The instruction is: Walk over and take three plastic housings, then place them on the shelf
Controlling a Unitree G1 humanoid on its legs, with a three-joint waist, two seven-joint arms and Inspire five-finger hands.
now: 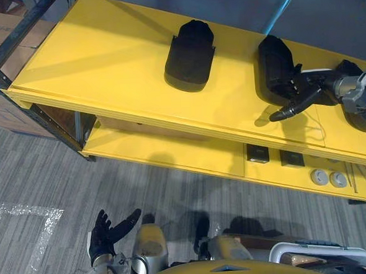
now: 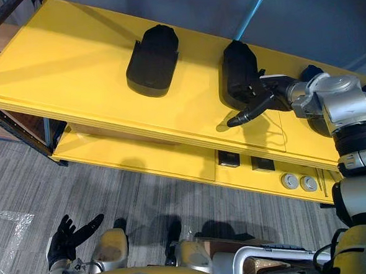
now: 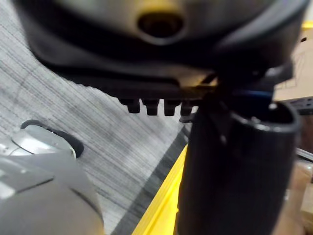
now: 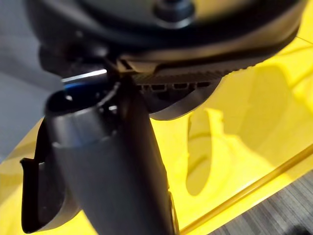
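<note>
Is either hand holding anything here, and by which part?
Left hand is open and empty. Right hand sits at the edge of a black housing on the yellow shelf; whether it grips cannot be told.

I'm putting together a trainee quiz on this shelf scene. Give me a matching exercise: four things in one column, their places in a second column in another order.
Things
1. left hand
2. right hand
3. left black housing
4. grey round discs

Places
A. on the lower level of the yellow shelf
B. at the middle black housing on the top level
C. low over the grey floor, open
D. lying on the top level, apart from both hands

Pairs: 1-C, 2-B, 3-D, 4-A
</note>
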